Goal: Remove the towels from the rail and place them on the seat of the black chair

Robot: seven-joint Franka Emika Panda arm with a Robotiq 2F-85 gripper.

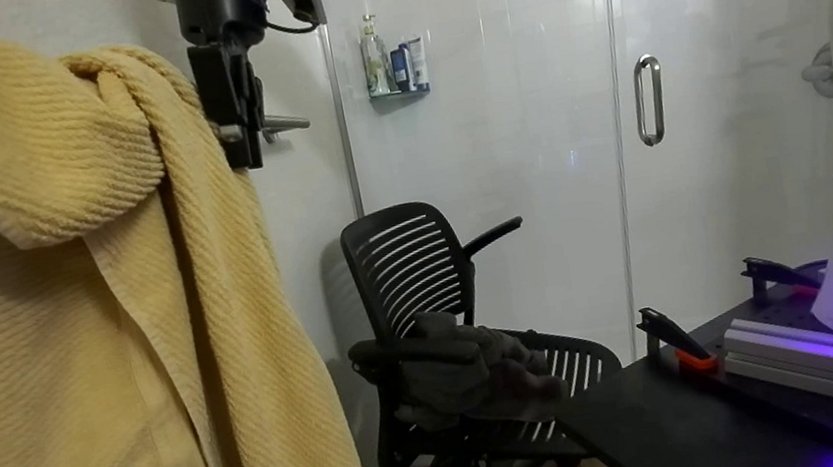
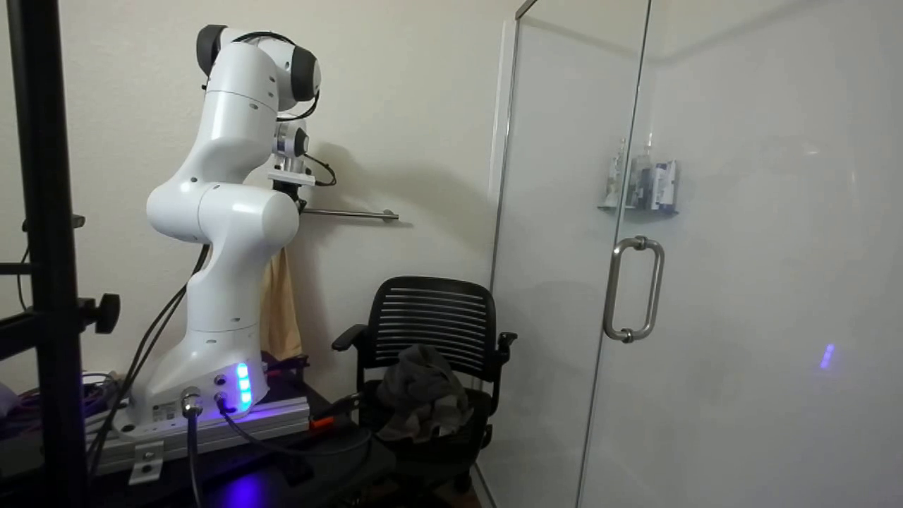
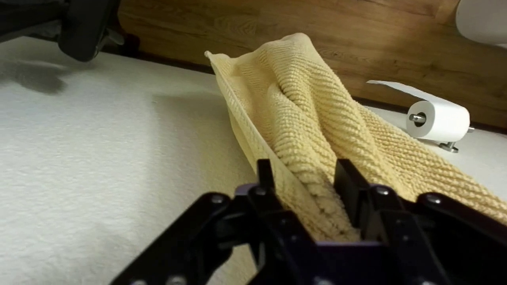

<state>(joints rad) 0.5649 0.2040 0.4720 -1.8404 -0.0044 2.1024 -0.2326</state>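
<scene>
A yellow ribbed towel (image 1: 127, 254) hangs in thick folds from the metal rail (image 1: 289, 122) on the wall. In an exterior view its lower part (image 2: 280, 310) shows behind the arm. My gripper (image 1: 242, 148) points down at the towel's edge by the rail. In the wrist view my gripper (image 3: 305, 170) has its fingers part-way apart, with a fold of the yellow towel (image 3: 301, 114) between them. I see no clear pinch; finger contact is hard to tell. The black chair (image 2: 430, 324) has a crumpled grey towel (image 2: 423, 395) on its seat, also in an exterior view (image 1: 447, 371).
The black table (image 1: 646, 414) with clamps and the arm's base stands beside the chair. A glass shower door with a metal handle (image 2: 635, 289) is on the far side. A toilet roll (image 3: 439, 118) sits on the wall low beyond the towel. A black stand (image 2: 46, 212) is nearby.
</scene>
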